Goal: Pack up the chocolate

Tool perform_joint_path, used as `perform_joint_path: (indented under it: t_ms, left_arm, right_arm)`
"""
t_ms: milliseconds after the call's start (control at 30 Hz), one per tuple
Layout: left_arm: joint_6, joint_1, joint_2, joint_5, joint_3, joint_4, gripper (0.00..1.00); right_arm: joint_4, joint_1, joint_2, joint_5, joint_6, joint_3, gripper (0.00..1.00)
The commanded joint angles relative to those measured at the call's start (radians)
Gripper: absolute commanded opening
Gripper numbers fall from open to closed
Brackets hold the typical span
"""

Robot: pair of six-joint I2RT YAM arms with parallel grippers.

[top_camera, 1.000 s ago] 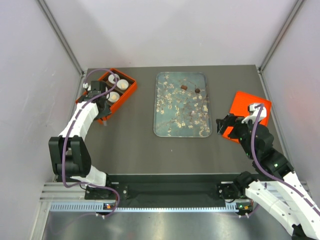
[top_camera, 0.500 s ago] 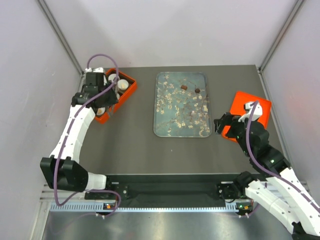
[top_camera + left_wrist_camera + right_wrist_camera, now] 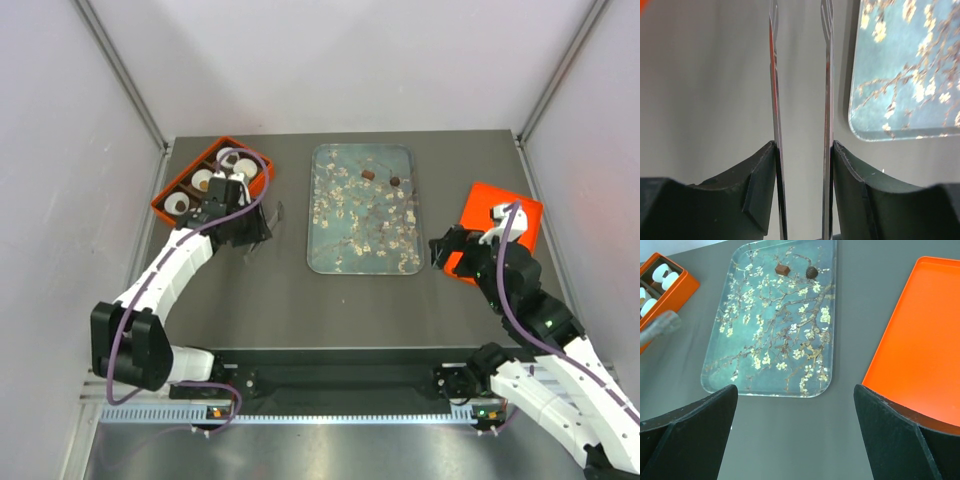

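Left pincer (image 3: 799,20): holding metal tongs, their thin arms parted by a narrow gap with nothing between them. It's over bare desk (image 3: 270,300) between the orange box (image 3: 188,170) and the blossom-print tray (image 3: 360,240), with the tray's near-left corner just to its right. Right pincer (image 3: 795,440): spread wide, holding nothing, at the near-left edge of the flat orange lid (image 3: 920,340). Chocolate (image 3: 368,175): two pieces on the tray's far end, a brown block and a dark round one (image 3: 394,181) just beside it. Both are well apart from either pincer, ahead-right of my left and ahead-left of my right. Versus half a second ago: my left pincer was over the box and now sits off it on the tray side; the right pincer and both pieces are unchanged. The box has dividers and four white paper cups (image 3: 245,168) in view. Some show a brown centre, but I can't tell what each holds.
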Motion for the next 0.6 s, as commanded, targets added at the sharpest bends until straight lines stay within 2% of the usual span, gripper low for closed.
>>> perform_joint_path:
  t_ms: [0, 233, 567]
  left_arm:
    - [-0.035, -0.011, 0.002, 0.023, -0.035, 0.125, 0.51]
    - [-0.017, -0.042, 0.044, -0.076, -0.101, 0.133, 0.55]
    - [-0.055, -0.090, 0.177, -0.136, -0.147, 0.180, 0.63]
  right_arm:
    - [0.001, 0.011, -0.007, -0.001, 0.004, 0.057, 1.00]
    - [0.002, 0.013, -0.001, -0.003, 0.006, 0.043, 1.00]
    - [0.031, 0.011, 0.005, -0.007, 0.003, 0.025, 1.00]
